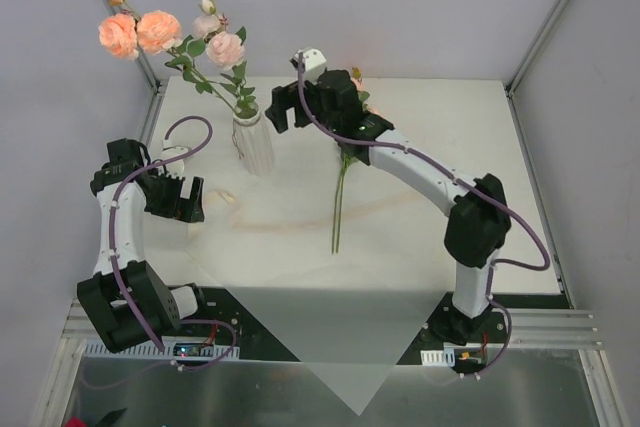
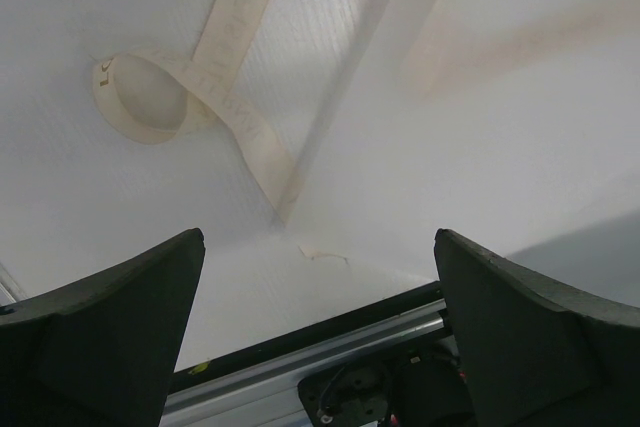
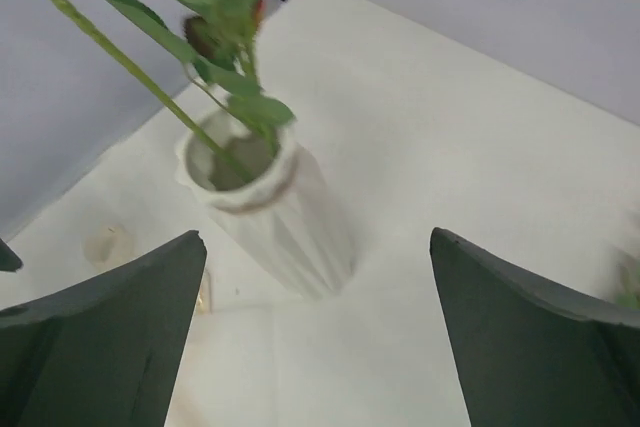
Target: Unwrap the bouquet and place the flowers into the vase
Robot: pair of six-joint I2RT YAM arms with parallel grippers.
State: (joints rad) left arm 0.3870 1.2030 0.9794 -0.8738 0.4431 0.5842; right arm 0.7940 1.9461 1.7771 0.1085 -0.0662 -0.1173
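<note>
**A:** When the overhead view is entered first, what goes on the list?

**B:** Item one: vase point(image 1: 253, 144), white and ribbed, toward the far left corner of the surface point(image 1: 440, 137). Flowers point(image 1: 225, 49) stand in it, with the blooms well above the rim. Item two: two loose stems point(image 1: 340, 202), flat near the middle of the surface, their far ends hidden under the right arm. Item three: ribbon point(image 1: 226, 198), pale, just beside the left fingers point(image 1: 180, 199). The right fingers point(image 1: 280, 107) hover just beside the vase on its right, not touching it.

**A:** Left wrist view?

**B:** The left fingers point(image 2: 100, 317) are spread wide with nothing between them. Below them is a looped ribbon point(image 2: 150, 97) on white. No flower is in view.

**A:** Right wrist view?

**B:** The right fingers point(image 3: 100, 327) are also wide and empty. The vase point(image 3: 275, 212) sits low between them, apart from both. Green stems lean in its mouth, and the leaves above are blurred.

**A:** Step in hand?

**B:** Judged as filling the vase one stem at a time. The unwrapping looks done, and two stems are not yet in.

**A:** Requirement for the next move?

**B:** Probably the right arm backs clear of the leaves and comes down over one of the loose stems. The fingers would close on its middle and lift it bloom-up. The cut end must then go into a narrow mouth that already holds stems, without tipping the vase.
</note>
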